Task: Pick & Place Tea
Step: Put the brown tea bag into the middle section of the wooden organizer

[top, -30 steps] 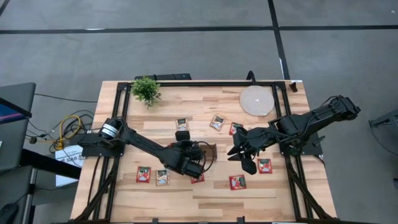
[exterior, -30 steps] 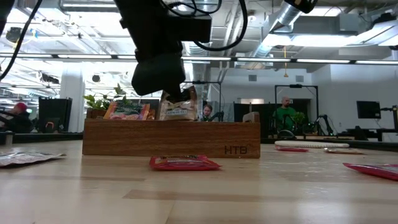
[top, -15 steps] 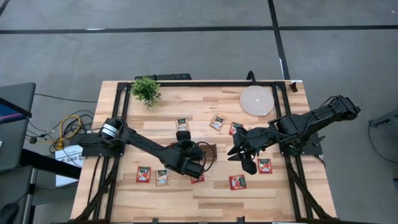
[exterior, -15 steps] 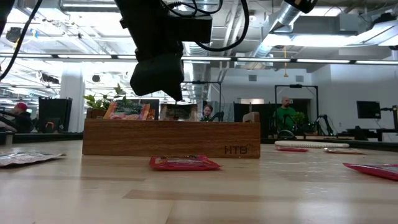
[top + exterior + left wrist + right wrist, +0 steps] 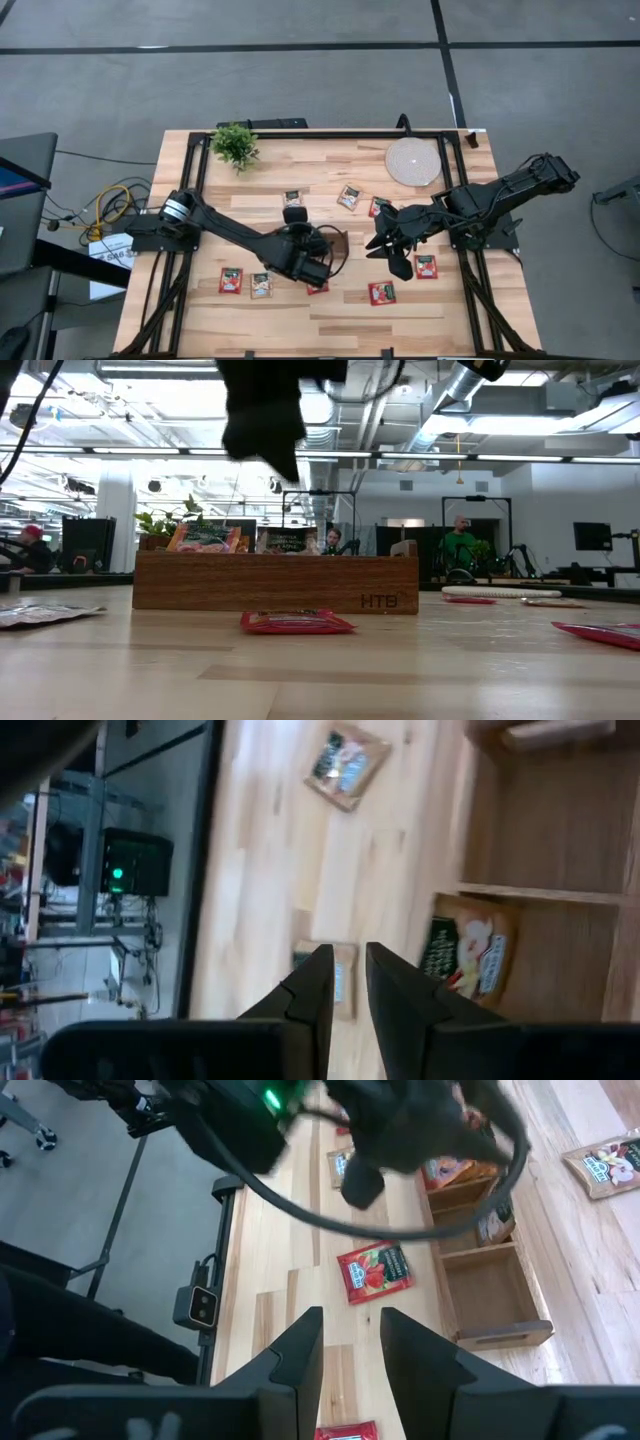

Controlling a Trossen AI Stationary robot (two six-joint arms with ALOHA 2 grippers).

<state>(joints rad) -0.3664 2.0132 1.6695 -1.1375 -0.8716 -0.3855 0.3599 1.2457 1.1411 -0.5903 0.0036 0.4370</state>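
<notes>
My left gripper [image 5: 345, 982] hangs empty above the wooden tray [image 5: 560, 850] (fingers narrowly parted), a beige tea sachet [image 5: 466, 952] standing in its compartment.

pale smooth wood table [image 5: 330, 318], brown wooden tray [image 5: 275, 582], glossy sachets [image 5: 296, 623]

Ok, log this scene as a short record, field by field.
left end effector: raised over the long brown wooden three-compartment tray, fingers slightly apart, empty
right end effector: waits to the tray's right, fingers slightly apart, empty
in tray: small square tea sachets standing upright
far-end compartment: bare
loose on light wooden table: at least eight flat sachets
other: small green plant, round pale disc
</notes>
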